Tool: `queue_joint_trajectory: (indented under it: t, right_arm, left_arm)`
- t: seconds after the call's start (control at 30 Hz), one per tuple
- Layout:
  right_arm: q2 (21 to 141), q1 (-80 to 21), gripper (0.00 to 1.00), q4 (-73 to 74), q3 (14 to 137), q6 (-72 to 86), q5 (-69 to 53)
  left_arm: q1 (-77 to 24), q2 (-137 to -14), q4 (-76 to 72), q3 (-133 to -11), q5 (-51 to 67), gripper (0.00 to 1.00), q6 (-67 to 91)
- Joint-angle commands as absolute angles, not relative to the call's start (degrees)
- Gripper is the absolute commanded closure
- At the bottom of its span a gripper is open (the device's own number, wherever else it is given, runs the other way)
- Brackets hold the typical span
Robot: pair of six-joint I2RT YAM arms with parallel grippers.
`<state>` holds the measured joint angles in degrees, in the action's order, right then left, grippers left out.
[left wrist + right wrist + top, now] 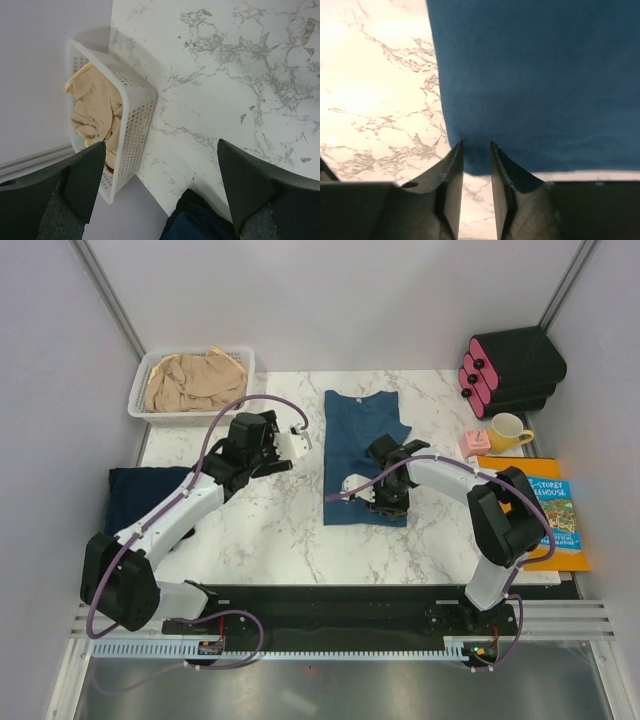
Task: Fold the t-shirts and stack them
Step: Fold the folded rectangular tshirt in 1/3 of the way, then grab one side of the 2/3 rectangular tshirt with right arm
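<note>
At the left edge of the marble table (260,530) the dark navy t-shirt (135,495) lies in a heap, partly over the side. At the far left corner the beige-tan t-shirt (195,380) sits crumpled inside the white basket (140,390). The left gripper (295,443) hangs above bare marble to the right of both, its fingers (85,175) spread wide with nothing between them. It is just left of the far half of the teal-blue t-shirt (360,425). That shirt lies flat at the table's centre as a narrow strip, its long axis running near to far, with the collar at the far end and the hem at the near end. The right gripper (352,487) is down at the near right corner of that hem. In its wrist view the jaws are drawn almost together with only a slim gap, and the corner of the blue cloth (535,75) sits right at the tips, but it is not pinched. From that corner the whole shirt stretches away towards the far side, so folding hem to collar would mean carrying the corner along that axis. The right arm is plainly the one on the cloth. The left is close enough to take the far side or steady the fold. Further right stand a yellow mug (508,430) and a book (555,510), well clear of the shirt.
</note>
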<state>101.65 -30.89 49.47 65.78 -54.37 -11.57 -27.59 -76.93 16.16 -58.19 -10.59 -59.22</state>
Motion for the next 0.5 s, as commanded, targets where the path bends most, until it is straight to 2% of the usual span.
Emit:
queue_joint_trajectory:
  t: [0.0, 0.03, 0.07, 0.1, 0.33, 0.47]
  right_arm:
    - [95.11, -31.55, 0.58, 54.48, 72.67, -51.68, -13.53]
    - [93.27, -32.34, 0.54, 54.75, 73.03, -51.16, -13.8]
    - [92.38, -32.78, 0.44, 54.67, 72.95, -50.8, -13.89]
    - [91.68, -33.31, 0.41, 53.28, 72.25, -49.67, -13.63]
    - [83.16, -41.55, 0.36, 34.13, 57.94, -41.76, -9.85]
    - [83.41, -44.73, 0.36, 24.45, 51.0, -38.59, -4.85]
  left_arm:
    - [-24.97, -73.83, 13.89, -58.8, -13.61, 0.0, -54.06]
    - [-24.53, -73.83, 13.54, -58.97, -14.58, 0.0, -53.18]
    - [-23.91, -73.74, 12.84, -59.06, -15.46, 0.0, -52.74]
    - [-22.69, -73.65, 12.57, -59.24, -16.77, 0.0, -52.3]
    - [-15.56, -74.0, 11.25, -59.59, -19.33, 0.0, -48.35]
    - [-12.57, -75.23, 12.21, -61.08, -20.13, 0.0, -46.06]
